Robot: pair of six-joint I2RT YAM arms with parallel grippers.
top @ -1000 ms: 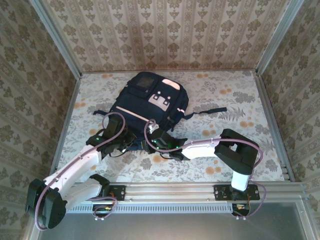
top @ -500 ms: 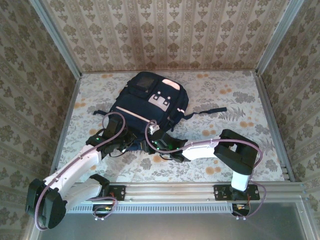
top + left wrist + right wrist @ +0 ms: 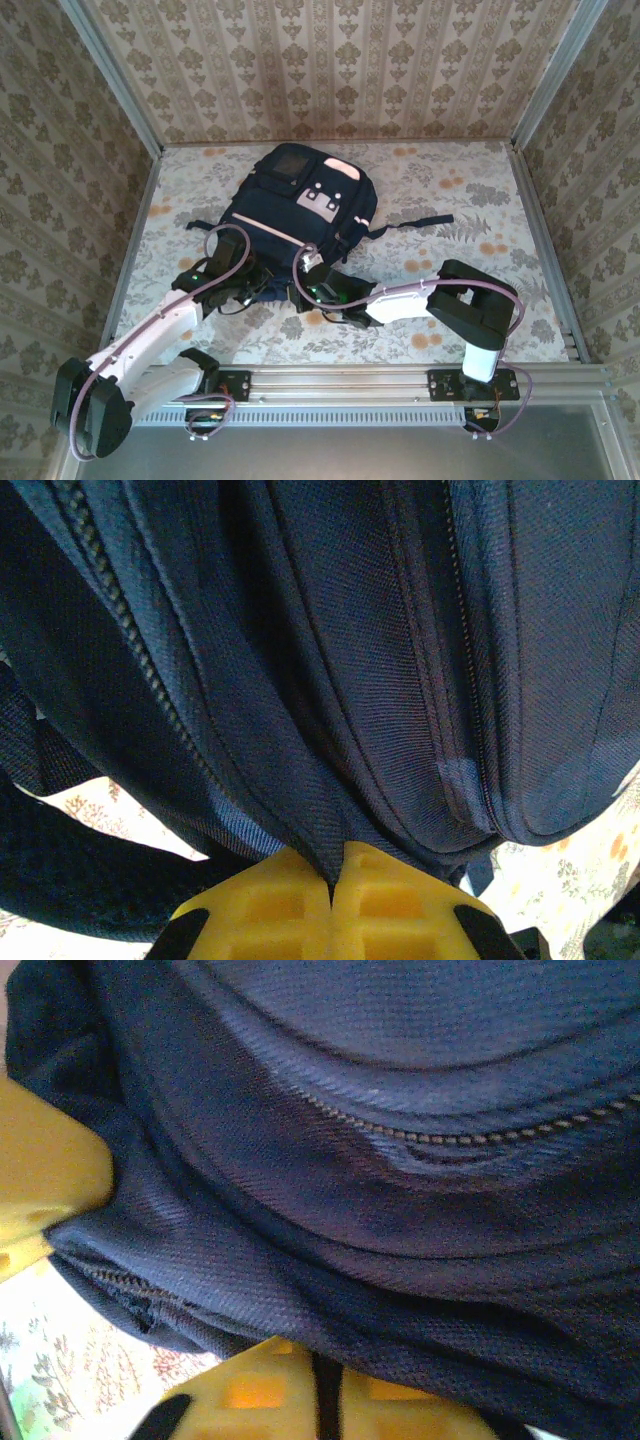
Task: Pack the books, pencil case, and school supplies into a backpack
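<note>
Pinching the near edge of the backpack (image 3: 300,205) on both sides.
The left fingers (image 3: 270,910) are pressed together on a raised fold of navy fabric, and the body of the backpack spreads away just beyond their tips. The right fingers (image 3: 250,1390) are closed too, with a dark strip of the same fabric caught in the slit between them and a zipper (image 3: 450,1138) curving past their tips. The backpack lies flat on the floral table (image 3: 450,200), stretching away from both.
</note>
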